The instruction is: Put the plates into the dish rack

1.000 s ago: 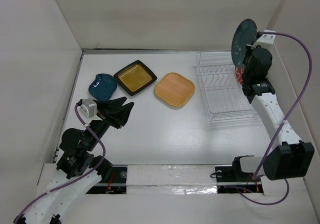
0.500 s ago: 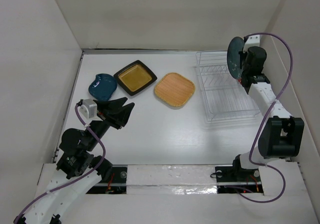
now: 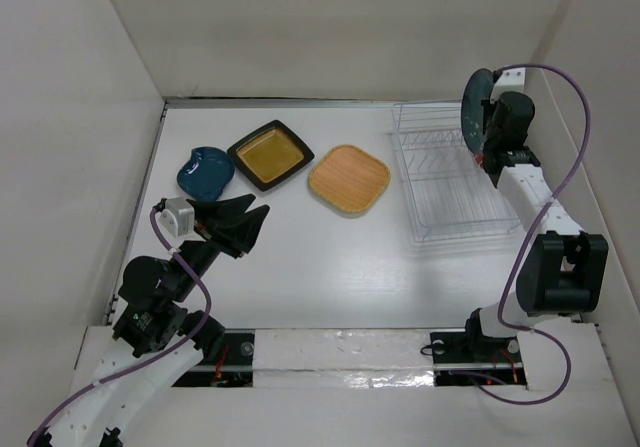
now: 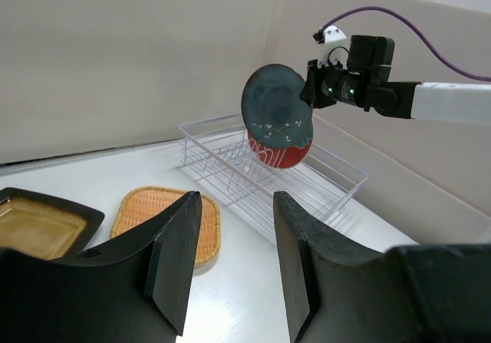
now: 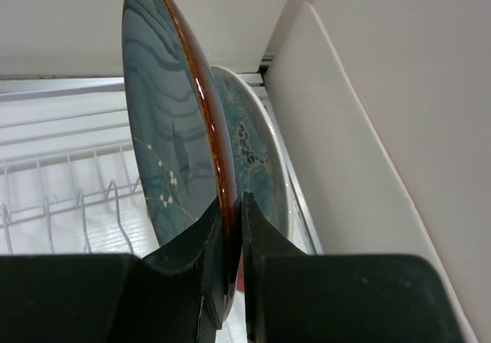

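Observation:
My right gripper [image 5: 232, 205] is shut on the rim of the round dark teal plate [image 5: 173, 128], which it holds upright on edge over the far right end of the white wire dish rack [image 3: 450, 182]. Just behind it, the red plate with teal pattern [image 4: 285, 153] stands in the rack. The tan wooden plate [image 3: 349, 179], the black-rimmed square plate with yellow centre [image 3: 271, 154] and the small blue plate [image 3: 206, 171] lie flat on the table. At the front left my left gripper [image 3: 252, 225] hangs open and empty, pointing toward the rack.
White walls enclose the table on the left, back and right. The right wall runs close beside the rack and my right arm [image 3: 530, 192]. A purple cable [image 3: 580, 117] loops above that arm.
My right arm has lowered the teal plate from high above the rack toward its far end, close to the red plate. The left arm has not moved.

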Controlling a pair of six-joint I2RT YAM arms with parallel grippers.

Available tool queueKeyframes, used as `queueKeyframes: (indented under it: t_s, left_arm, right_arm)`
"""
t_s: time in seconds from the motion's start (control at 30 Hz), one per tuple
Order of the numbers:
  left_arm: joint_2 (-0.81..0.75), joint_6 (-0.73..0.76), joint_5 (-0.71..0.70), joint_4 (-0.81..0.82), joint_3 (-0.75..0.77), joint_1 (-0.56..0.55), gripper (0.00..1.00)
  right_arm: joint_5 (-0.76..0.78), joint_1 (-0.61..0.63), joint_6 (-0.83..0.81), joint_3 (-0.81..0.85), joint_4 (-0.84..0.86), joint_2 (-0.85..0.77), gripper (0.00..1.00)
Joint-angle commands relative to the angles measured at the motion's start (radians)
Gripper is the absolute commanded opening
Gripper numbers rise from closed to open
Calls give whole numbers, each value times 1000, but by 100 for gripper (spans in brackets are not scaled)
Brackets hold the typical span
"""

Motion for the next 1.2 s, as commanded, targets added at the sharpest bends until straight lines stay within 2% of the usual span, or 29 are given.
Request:
queueKeyframes:
  t_s: [0.0, 0.53, 0.7, 0.8, 0.83, 0.9, 1.0, 1.03, 1.17]
  left_arm:
    - [-2, -6, 9, 49, -5, -5, 39]
    - [-19, -8, 26, 57, -5, -5, 39]
    - [-7, -10, 23, 49, -5, -5, 39]
    - [-17, -8, 20, 57, -7, -5, 39]
    - [-11, -10, 12, 51, -7, -5, 39]
    - [-4, -10, 13, 49, -5, -5, 39]
    - [-8, -10, 27, 55, -7, -5, 39]
    - [-8, -10, 20, 54, -7, -5, 39]
    - [13, -10, 27, 51, -5, -5, 39]
  right_arm:
    - [70, -18, 36, 84, 253, -87, 0]
    - [55, -7, 17, -19, 288, 22, 0]
    - [68, -7, 63, -65, 318, 40, 0]
    - [65, -7, 89, -110, 354, 29, 8]
    - [67, -7, 97, -116, 361, 28, 17]
    - [55, -16, 133, -113, 345, 34, 23]
    - [29, -26, 196, -114, 339, 12, 37]
    - [25, -35, 215, -107, 327, 2, 44]
    - [-14, -46, 342, -28, 224, -61, 60]
